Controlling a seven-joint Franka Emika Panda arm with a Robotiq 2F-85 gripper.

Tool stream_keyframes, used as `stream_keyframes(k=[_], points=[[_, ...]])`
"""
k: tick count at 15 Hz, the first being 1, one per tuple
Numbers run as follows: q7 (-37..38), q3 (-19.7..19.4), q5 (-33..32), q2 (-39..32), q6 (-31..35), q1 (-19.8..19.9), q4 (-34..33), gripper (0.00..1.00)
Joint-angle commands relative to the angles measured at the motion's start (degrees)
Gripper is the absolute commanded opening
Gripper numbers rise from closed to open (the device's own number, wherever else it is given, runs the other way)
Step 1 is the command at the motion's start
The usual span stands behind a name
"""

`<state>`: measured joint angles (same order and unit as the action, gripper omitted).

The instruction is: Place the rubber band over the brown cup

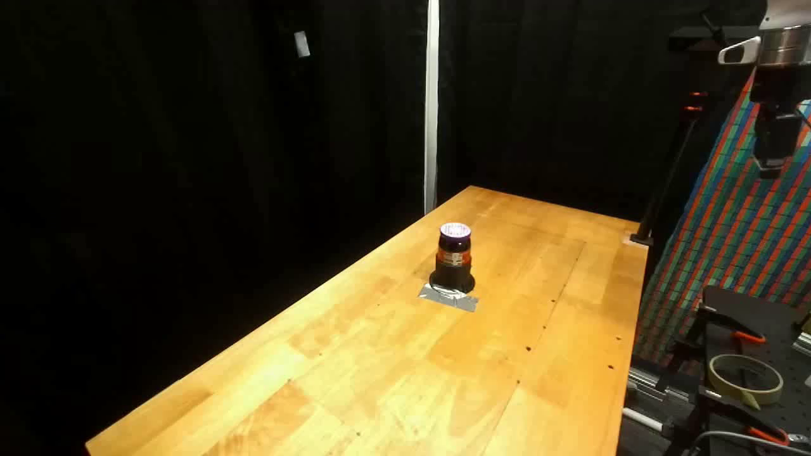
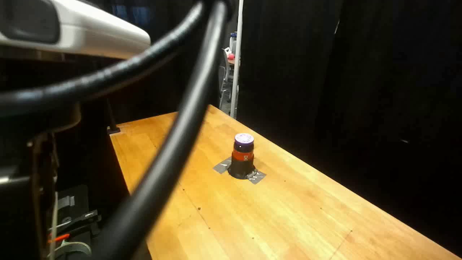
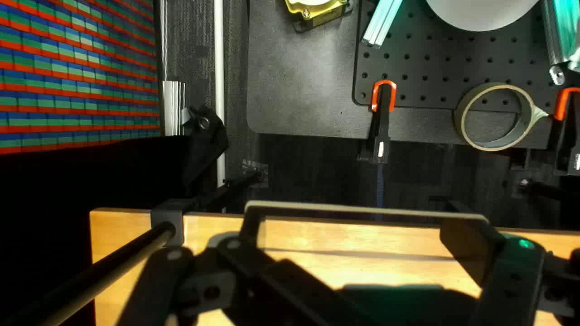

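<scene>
The brown cup [image 1: 452, 273] is a small dark cylinder with a wider base, a reddish-orange band and a pale top. It stands upright on the wooden table, with grey tape at its base, and also shows in an exterior view [image 2: 242, 167]. The rubber band [image 3: 362, 208] is pale and stretched taut around both fingertips in the wrist view. My gripper [image 3: 360, 233] is open, fingers wide apart. In an exterior view the gripper [image 1: 770, 166] hangs at the upper right, beyond the table's side edge and far from the cup. The cup is out of the wrist view.
The wooden table [image 1: 393, 380] has a black pole [image 1: 668, 171] at one corner. Beside it a black bench [image 3: 299, 90] bears a tape roll [image 3: 496, 117] and clamps with orange ends [image 3: 383, 117]. Black curtains hang around. A thick cable [image 2: 173, 155] crosses an exterior view.
</scene>
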<state>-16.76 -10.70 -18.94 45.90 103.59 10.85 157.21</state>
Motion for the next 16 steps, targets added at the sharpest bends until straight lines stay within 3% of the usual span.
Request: stream_keyframes(k=[1, 8, 16], points=[[0.45, -0.64, -0.4, 0.12, -0.27, -0.78, -0.11, 1.0], [0.45, -0.64, -0.4, 0.12, -0.26, -0.78, -0.12, 1.0], [7.93, 7.86, 10.18, -13.27, 4.22, -12.21, -7.03, 1.0]])
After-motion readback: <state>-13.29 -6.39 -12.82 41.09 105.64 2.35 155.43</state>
